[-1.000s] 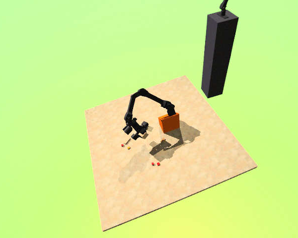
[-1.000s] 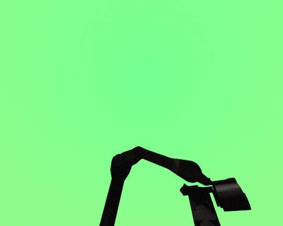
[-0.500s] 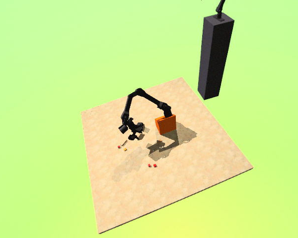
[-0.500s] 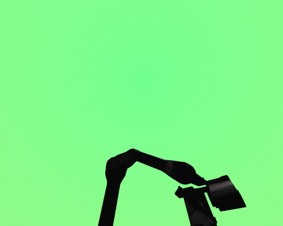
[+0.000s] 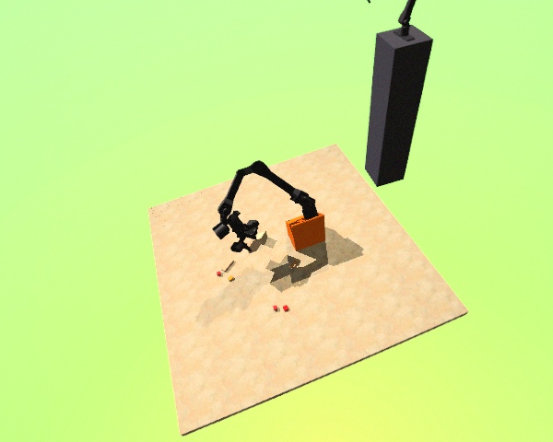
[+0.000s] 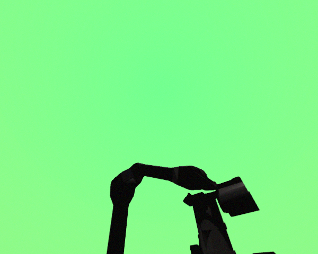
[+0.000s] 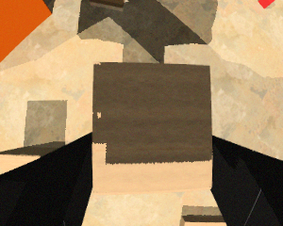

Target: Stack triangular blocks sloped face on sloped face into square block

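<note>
My gripper (image 5: 252,241) (image 7: 148,138) is shut on one triangular block (image 7: 151,108), with a finger on each side of it. The face toward the wrist camera is mostly in brown shade, with a pale strip below. The other triangular block (image 5: 262,235) (image 7: 9,160) is pale and stands on the table (image 5: 314,352), close beside the gripper in the top view, which partly covers it. It seems to be the pale shape behind the left finger in the wrist view. The gap between the two blocks cannot be told. The exterior view shows only arm and hand, not the blocks.
The orange base (image 5: 308,233) (image 7: 14,33) stands to the right. A thin stick (image 5: 229,266), a red cube (image 5: 218,273) and a yellow cube (image 5: 230,278) lie below left of the hand. A small wooden piece (image 5: 293,265) and two red cubes (image 5: 275,308) (image 5: 286,308) lie nearer the front.
</note>
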Controlling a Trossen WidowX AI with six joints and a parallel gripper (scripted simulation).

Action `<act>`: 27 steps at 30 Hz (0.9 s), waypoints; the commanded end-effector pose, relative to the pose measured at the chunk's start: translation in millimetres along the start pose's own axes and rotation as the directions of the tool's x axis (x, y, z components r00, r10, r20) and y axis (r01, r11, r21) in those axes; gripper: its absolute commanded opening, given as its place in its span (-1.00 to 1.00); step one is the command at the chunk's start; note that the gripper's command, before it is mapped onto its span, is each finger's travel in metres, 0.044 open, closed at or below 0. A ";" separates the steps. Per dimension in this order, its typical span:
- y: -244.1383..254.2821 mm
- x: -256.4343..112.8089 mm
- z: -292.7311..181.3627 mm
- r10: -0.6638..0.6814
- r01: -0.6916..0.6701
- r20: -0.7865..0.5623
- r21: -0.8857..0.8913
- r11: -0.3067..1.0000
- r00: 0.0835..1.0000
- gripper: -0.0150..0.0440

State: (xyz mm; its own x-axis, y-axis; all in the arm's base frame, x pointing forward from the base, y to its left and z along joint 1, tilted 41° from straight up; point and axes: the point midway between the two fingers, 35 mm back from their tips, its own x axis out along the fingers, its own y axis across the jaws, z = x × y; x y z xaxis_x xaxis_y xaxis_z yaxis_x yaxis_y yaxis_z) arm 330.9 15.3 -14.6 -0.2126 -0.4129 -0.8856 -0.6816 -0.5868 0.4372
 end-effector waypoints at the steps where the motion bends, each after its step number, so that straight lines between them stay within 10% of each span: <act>1: 9.5 -13.8 -14.6 -0.010 0.010 -0.008 -0.001 1.000 1.000 -0.49; 27: 99.4 -73.8 -78.6 -0.002 0.002 -0.013 0.002 1.000 1.000 -0.49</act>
State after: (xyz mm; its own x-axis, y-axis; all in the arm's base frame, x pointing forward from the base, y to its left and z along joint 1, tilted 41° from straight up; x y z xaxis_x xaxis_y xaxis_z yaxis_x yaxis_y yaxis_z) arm 334.7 -58.6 90.2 -0.2130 -0.4175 -0.8834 -0.6816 -0.5843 0.4405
